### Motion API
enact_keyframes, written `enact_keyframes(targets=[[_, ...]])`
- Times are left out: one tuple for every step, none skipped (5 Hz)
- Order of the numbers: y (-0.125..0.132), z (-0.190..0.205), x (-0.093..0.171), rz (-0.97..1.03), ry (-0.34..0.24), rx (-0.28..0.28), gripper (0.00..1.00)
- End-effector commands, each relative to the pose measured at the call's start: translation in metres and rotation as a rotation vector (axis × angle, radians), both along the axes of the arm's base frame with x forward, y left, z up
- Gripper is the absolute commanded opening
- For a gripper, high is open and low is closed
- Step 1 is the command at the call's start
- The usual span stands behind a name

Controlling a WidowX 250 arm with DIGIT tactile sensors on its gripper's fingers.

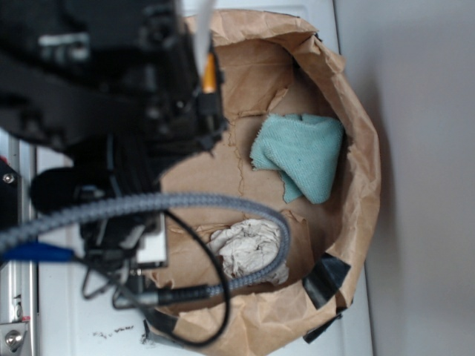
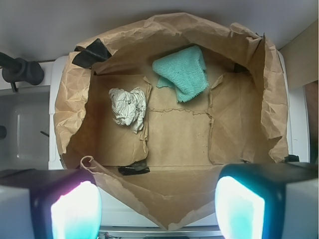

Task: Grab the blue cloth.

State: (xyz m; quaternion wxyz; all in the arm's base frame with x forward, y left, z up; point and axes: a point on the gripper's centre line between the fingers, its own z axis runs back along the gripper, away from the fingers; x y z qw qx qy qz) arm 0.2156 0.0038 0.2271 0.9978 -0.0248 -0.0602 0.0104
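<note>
Nearest my wrist camera, the gripper (image 2: 157,209) hangs with its fingers (image 2: 75,211) spread wide and nothing between them, above the near rim of a torn brown paper bag (image 2: 169,204). Beyond that rim I see a bare creased paper floor, room enough between the walls. At mid-left lies a crumpled white paper ball (image 2: 128,107). Farthest in, right of it and apart, the blue cloth (image 2: 182,73) sits folded against the bag's far wall, just beside the crease there.
</note>
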Motion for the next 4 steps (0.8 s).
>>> enact_keyframes(targets=[[0.024, -0.083, 0.065, -0.087, -0.149, 0.057, 1.00], [0.025, -0.129, 0.085, -0.113, -0.155, 0.065, 1.00], [-0.010, -0.173, 0.053, -0.142, -0.169, 0.054, 1.00], [-0.022, -0.196, 0.059, -0.129, -0.188, 0.035, 1.00]])
